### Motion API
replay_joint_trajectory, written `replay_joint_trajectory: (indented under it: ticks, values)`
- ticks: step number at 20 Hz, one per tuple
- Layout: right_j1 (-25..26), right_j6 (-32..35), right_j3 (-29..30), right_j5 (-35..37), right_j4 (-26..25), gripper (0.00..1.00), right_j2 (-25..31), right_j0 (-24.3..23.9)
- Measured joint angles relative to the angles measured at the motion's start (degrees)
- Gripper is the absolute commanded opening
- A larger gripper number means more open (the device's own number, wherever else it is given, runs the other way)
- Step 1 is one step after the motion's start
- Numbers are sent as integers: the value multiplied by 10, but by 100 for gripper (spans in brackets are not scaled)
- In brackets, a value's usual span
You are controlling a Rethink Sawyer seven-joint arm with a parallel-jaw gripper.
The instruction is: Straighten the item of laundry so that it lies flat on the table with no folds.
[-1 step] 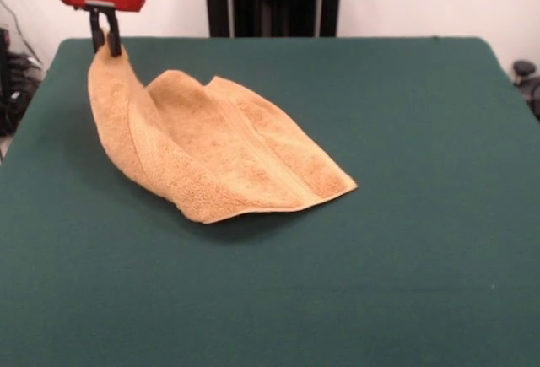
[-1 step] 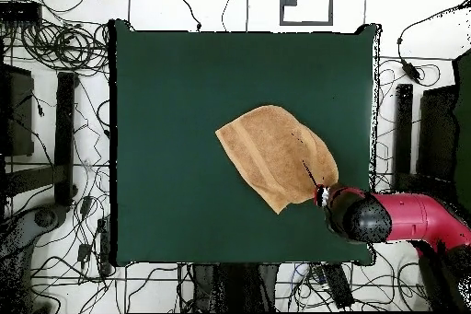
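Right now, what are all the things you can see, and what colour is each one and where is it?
towel: one, orange-tan, lying crumpled and folded on the table, one corner lifted up.
table: one, dark green top, under the towel and far bigger than it.
cables: many, black, on the floor around the table in the overhead view.
arm: one, red and black, reaching in over the table's edge.
tool: one, black, shut on the towel's raised corner.
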Motion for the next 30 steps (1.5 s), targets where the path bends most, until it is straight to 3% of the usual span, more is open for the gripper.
replay_joint_trajectory:
  ticks: [19, 30]
  values:
    - [0, 0, 23, 0, -4, 0, 1, -9]
    - [4, -33, 36, 0, -4, 0, 23, -148]
